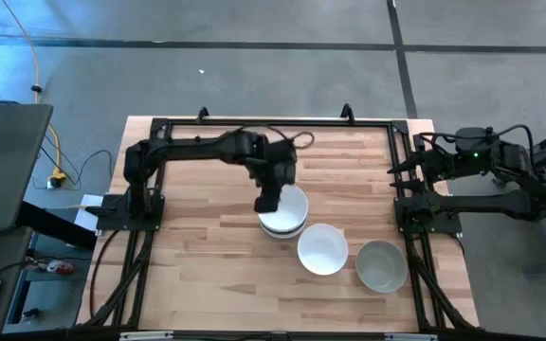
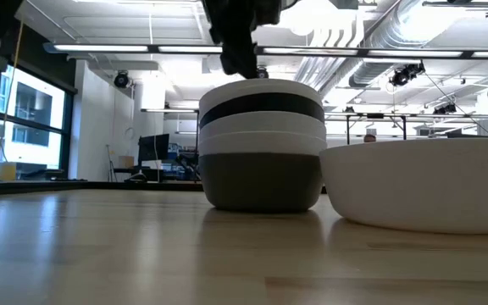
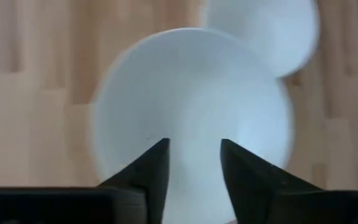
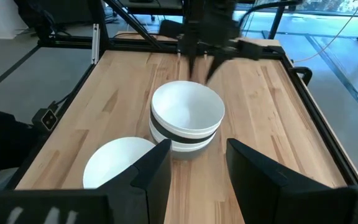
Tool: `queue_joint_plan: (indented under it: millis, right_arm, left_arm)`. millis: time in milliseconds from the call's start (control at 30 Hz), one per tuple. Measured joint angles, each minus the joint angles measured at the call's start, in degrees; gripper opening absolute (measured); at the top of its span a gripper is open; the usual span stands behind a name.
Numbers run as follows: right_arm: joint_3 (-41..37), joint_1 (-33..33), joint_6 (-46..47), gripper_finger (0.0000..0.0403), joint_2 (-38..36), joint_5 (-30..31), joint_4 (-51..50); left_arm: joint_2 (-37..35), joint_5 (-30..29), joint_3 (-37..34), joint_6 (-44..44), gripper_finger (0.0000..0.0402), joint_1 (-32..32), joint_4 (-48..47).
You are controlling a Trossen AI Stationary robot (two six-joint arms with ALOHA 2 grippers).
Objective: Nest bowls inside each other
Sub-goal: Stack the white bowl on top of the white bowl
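Nested stack of bowls [image 1: 282, 216] sits at centre of the table [image 1: 197, 275] in the high view: low view shows a grey bowl at the bottom, white above it, then a black band, then a white bowl on top, so at least four are nested, exact count not readable. Two bowls left loose, judged as the remaining work: a white bowl [image 1: 322, 248] just right of and below the stack in the high view, close to it (touching or not, cannot tell), and a greyish bowl [image 1: 382, 265] further toward the lower right, apart from the white one. Task therefore looks more than half done, with two placements outstanding. Left gripper [image 1: 271, 194] hangs over the upper-left rim of the stack in the high view; left wrist view looks straight down into the top white bowl, the two fingers spread with a clear gap and nothing between them, the bowl interior lying below and beyond the tips, not gripped. Right gripper [image 4: 194, 163] waits at the right table edge, fingers apart and empty, stack and loose white bowl well ahead of it
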Motion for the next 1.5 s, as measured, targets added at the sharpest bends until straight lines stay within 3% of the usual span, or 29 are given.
queue_joint_plan:
  millis: [267, 533, 667, 833, 1067, 1267, 1500]
  right_arm:
    - [0.0, 0.0, 1.17, 0.0145, 0.0, 0.0, 0.02]
    - [0.0, 0.0, 1.29, 0.0145, 0.0, 0.0, -0.05]
    - [0.0, 0.0, 1.96, 0.0145, 0.0, 0.0, -0.18]
    - [0.0, 0.0, 9.89, 0.0145, 0.69, -0.01, -1.52]
    - [-6.74, 0.0, 20.2, 0.0145, 2.77, -0.14, -3.79]
    - [-15.6, 0.0, 26.78, 0.0145, 5.04, -3.42, 2.54]
    - [-21.98, 0.0, 37.34, 0.0145, 10.54, -6.43, 11.22]
  left_arm:
    - [2.0, 3.54, -0.01, 0.61, 0.0011, -2.48, 2.57]
    - [4.43, 4.3, -0.01, 0.21, 0.0001, -2.81, 4.95]
    - [4.59, 3.68, -0.02, -0.27, 0.0015, -2.79, 6.41]
    - [2.26, 3.5, 1.32, 1.69, 0.0046, -2.06, 1.16]
    - [-7.0, 4.34, 1.48, 4.48, 0.009, -1.22, -4.87]
    - [-17.56, 3.63, 1.5, 3.19, 0.0113, -2.79, -7.93]
    - [-30.96, -9.42, 1.46, -3.78, 0.0114, -7.96, -13.95]
